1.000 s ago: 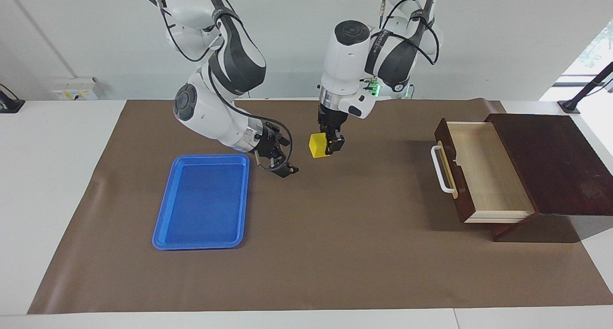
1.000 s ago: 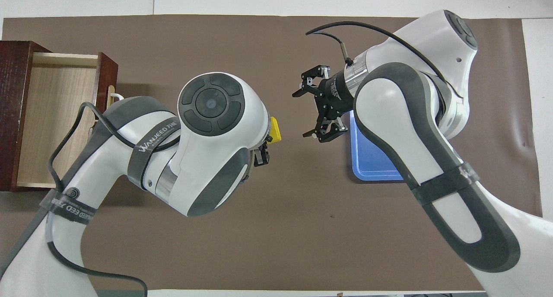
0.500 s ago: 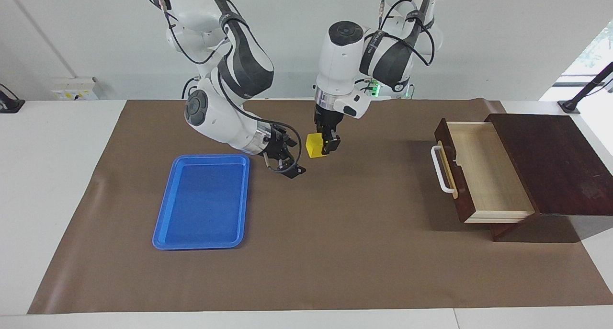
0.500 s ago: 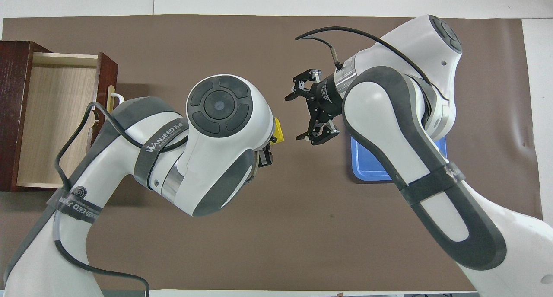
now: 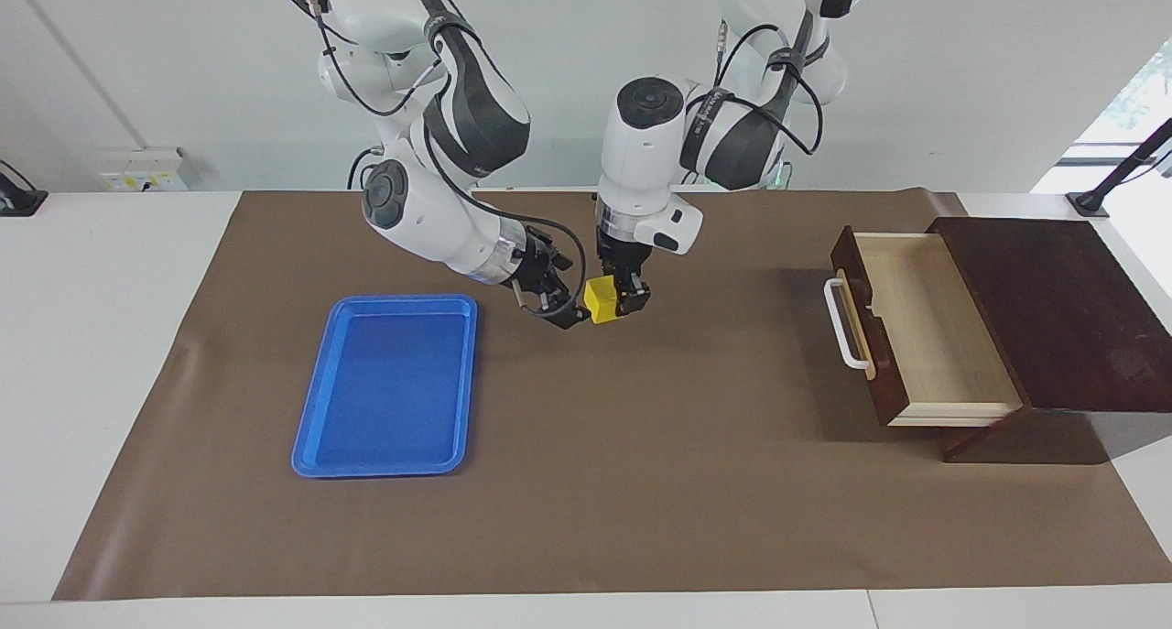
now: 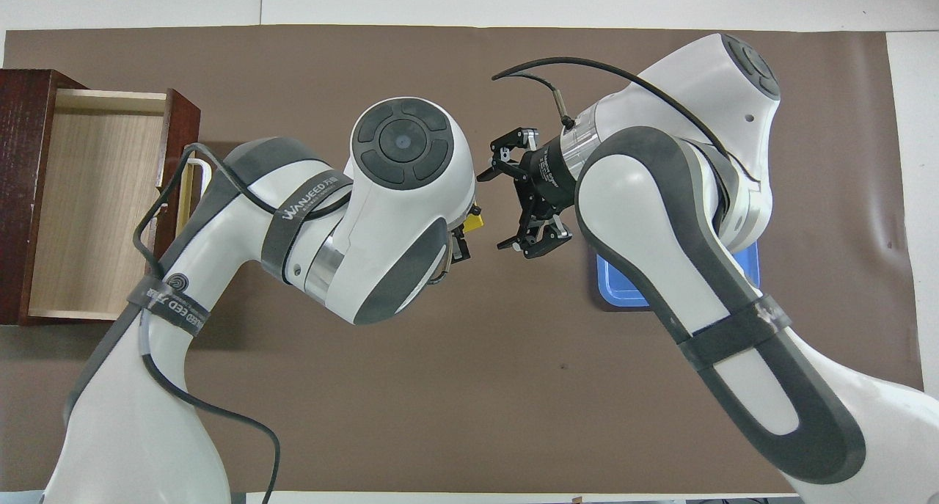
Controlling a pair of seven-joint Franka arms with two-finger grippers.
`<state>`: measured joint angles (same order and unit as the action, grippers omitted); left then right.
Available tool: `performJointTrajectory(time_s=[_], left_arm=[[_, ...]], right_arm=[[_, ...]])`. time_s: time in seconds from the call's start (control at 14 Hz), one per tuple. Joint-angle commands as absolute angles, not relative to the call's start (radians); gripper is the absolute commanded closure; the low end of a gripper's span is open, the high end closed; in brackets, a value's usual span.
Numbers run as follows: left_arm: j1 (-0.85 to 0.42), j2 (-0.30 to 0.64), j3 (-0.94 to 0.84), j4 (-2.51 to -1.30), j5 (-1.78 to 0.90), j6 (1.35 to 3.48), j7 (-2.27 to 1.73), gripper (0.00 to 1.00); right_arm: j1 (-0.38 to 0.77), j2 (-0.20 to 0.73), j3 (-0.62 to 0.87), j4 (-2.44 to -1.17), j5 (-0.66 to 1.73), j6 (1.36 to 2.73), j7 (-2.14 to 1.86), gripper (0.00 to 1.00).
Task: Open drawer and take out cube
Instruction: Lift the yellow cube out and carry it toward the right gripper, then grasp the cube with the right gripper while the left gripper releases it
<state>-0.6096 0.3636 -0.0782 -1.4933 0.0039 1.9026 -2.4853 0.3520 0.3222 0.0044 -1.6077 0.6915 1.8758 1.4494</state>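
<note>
Overhead: left arm hides most of cube (image 6: 475,221), only a yellow corner shows; right arm covers most of blue tray (image 6: 623,287); drawer (image 6: 95,196) box cut off at frame edge. Cube–worktop (image 5: 641,482) contact absent.

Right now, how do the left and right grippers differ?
The left gripper is shut on the yellow cube; the right gripper is open and holds nothing. The left gripper points straight down; the right gripper tilts sideways toward the cube. Both hang over the brown mat, between the blue tray and the open drawer.
</note>
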Motion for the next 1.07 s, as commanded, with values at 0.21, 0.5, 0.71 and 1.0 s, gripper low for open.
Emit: performJointTrajectory(time_s=[0.21, 0.5, 0.71, 1.0], left_arm=[[-0.624, 0.379, -0.069, -1.443, 0.026, 1.858, -2.507, 1.00], [-0.624, 0.379, -0.069, -1.443, 0.026, 1.855, -2.507, 1.00], [-0.624, 0.379, -0.071, -1.443, 0.028, 1.855, -2.507, 1.00], [-0.624, 0.377, -0.069, -1.443, 0.034, 1.827, -2.507, 1.00]], right_arm=[[0.351, 0.295, 0.005, -1.654, 0.716, 1.911, 1.428, 0.00], [0.382, 0.305, 0.003, -1.640, 0.704, 1.936, 1.434, 0.00], [0.388, 0.313, 0.003, -1.638, 0.704, 1.957, 1.437, 0.01], [0.406, 0.334, 0.002, -1.631, 0.701, 1.970, 1.437, 0.01]])
